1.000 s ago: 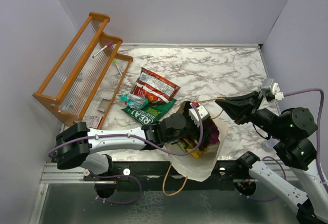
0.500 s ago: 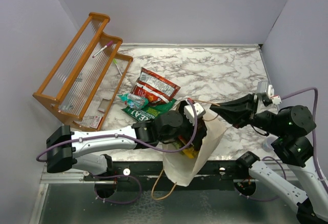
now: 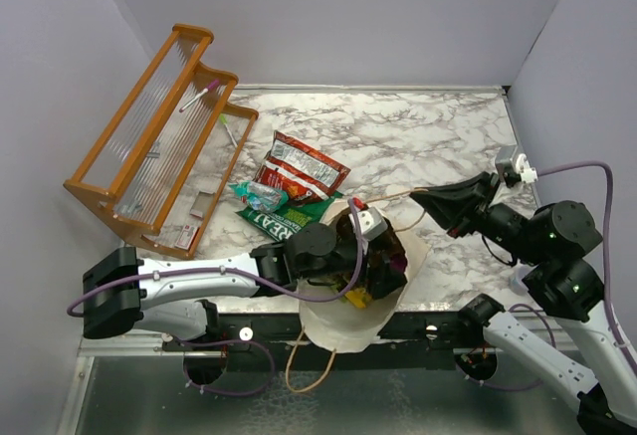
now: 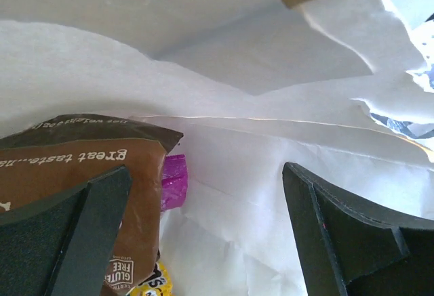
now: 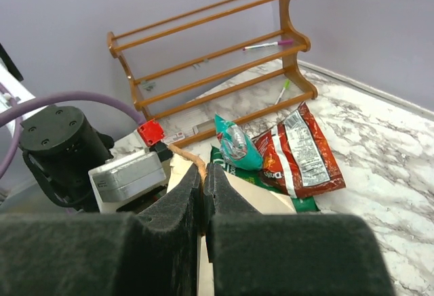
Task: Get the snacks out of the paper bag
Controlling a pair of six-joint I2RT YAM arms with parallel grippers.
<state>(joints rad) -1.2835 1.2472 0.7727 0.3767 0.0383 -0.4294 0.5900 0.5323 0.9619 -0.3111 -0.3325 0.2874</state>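
The paper bag (image 3: 343,326) stands at the table's front edge with its mouth up. My left gripper (image 3: 386,261) is inside it, jaws wide open (image 4: 207,174) and empty. A brown packet (image 4: 74,157) lies against its left finger, with a magenta packet (image 4: 174,181) behind it and a yellow one (image 4: 152,284) below. My right gripper (image 3: 443,196) is shut on the bag's brown cord handle (image 5: 192,162) and holds it up to the right. A red packet (image 3: 304,168), a teal one (image 3: 261,194) and a green bag (image 3: 289,218) lie on the table behind the bag.
An orange wooden rack (image 3: 149,141) with pens on it stands at the back left. It also shows in the right wrist view (image 5: 210,52). The bag's second cord handle (image 3: 299,370) hangs over the table's front edge.
The right gripper stayed almost still with the handle. The bag's mouth shifted left and its body sagged over the front edge. The left gripper stayed inside.
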